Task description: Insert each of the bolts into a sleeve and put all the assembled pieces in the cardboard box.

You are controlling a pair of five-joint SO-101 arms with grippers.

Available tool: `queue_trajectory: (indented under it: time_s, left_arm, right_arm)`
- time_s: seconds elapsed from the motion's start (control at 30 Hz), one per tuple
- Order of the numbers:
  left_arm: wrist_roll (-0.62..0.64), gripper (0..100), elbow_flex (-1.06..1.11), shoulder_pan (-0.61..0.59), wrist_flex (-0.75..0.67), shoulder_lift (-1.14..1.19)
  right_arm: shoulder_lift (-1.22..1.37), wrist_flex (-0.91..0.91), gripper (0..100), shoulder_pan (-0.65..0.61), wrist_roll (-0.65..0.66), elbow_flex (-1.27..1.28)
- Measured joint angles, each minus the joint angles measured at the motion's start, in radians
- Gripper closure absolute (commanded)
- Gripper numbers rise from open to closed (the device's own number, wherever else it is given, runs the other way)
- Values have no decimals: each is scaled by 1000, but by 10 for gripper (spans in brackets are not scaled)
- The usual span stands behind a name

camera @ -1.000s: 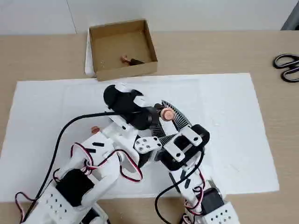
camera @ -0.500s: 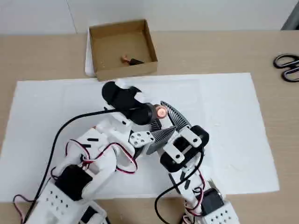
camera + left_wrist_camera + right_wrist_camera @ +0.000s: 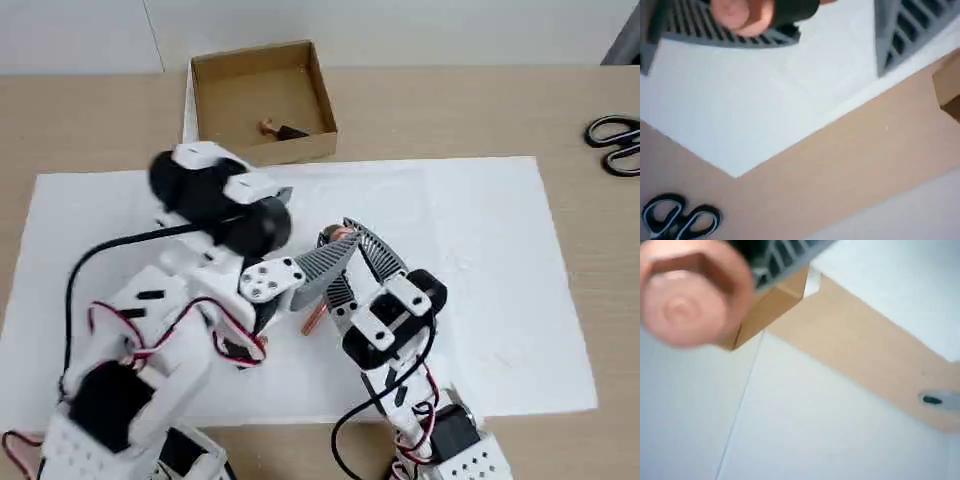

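high view: we see right gripper (image 3: 348, 240) clamped on bolt (image 3: 343, 235) above paper (image 3: 480, 250); left gripper (image 3: 322, 268) just beside it, spread. copper part (image 3: 315, 318) lies on paper. one piece (image 3: 278, 129) in box (image 3: 270, 152). scissors (image 3: 615, 140) well apart on table (image 3: 450, 110).
left wrist: we see fingers (image 3: 900, 35) wide, bolt (image 3: 737, 10) and black sleeve (image 3: 790, 7) against one.
right wrist: bolt (image 3: 690, 295) head close, box (image 3: 765, 310) behind.

Cardboard box (image 3: 275, 152) behind the paper sheet (image 3: 480, 250), assembled piece (image 3: 280, 129) inside; scissors (image 3: 615, 143) far right on the table (image 3: 450, 110).
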Motion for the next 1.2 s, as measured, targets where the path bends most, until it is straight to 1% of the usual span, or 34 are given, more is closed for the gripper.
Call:
queue_trajectory:
  time_s: [0.13, 0.2, 0.27, 0.37, 0.4, 0.43, 0.53, 0.63, 0.7, 0.8, 0.9, 0.97, 1.03, 1.13, 1.2]
  left_arm:
    - [0, 728, -118, 6, 54, 0]
    - [0, 754, -186, 6, 54, -12]
    - [0, 824, -226, 6, 52, -54]
    - [0, 975, -239, -18, 49, -121]
    - [0, 1000, -227, -32, 48, -147]
    - [0, 984, -204, -52, 38, -173]
    - [0, 994, -72, -121, 9, -264]
    - [0, 994, 137, -215, -60, -373]
    - [0, 994, 315, -293, -127, -454]
    - [5, 994, 582, -394, -269, -601]
    - [0, 994, 790, -425, -370, -744]
    - [5, 994, 850, -431, -390, -730]
    - [2, 994, 884, -433, -394, -729]
    - [2, 994, 930, -436, -400, -729]
    - [5, 994, 976, -436, -400, -729]
  right_arm:
    - [0, 9, 994, 0, 0, 0]
    - [0, 9, 994, 0, 0, 0]
    - [0, 9, 994, 0, 0, 0]
    - [0, 9, 994, 0, 0, 0]
    - [0, 9, 994, 0, 0, 0]
    - [0, 9, 994, 0, 0, 0]
    - [0, 37, 995, 0, 0, 0]
    - [0, 138, 995, 0, 0, -5]
    - [0, 195, 995, 0, 0, -6]
    - [0, 218, 995, 0, 0, -6]
    - [0, 221, 995, 0, -44, -6]
    - [0, 226, 995, 0, -97, -6]
    - [0, 259, 995, 0, -120, -8]
    - [0, 397, 995, 0, -121, -31]
    - [2, 511, 995, 0, -94, -74]
